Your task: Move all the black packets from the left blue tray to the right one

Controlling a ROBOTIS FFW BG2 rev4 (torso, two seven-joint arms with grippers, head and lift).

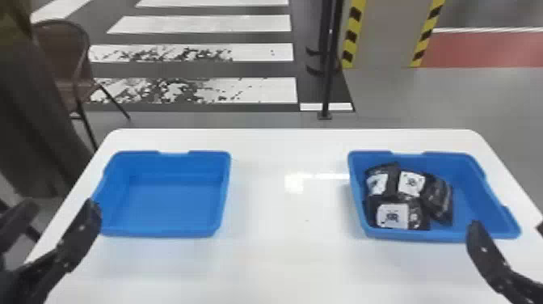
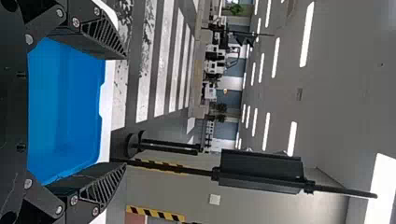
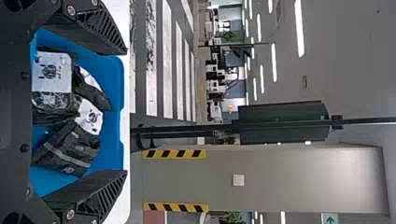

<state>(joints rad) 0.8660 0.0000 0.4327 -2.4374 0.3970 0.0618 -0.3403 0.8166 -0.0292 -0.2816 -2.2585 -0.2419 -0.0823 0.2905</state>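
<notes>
- L gripper (image 1: 64, 203): by near L corner of L blue tray (image 1: 161, 233), fingers apart.
- R gripper (image 1: 508, 226): by R blue tray's (image 1: 436, 235) near edge, twd its R end; fingers apart too.
- Both trays on wht table (image 1: 283, 267), well apart.
- Blk packets (image 1: 438, 198): approx 4, heaped in R tray, mostly L half; some w/ wht labels.
- Chair (image 1: 60, 52): bhd table, far L.
- Blk pole (image 1: 329, 81): past table's far edge.
</notes>
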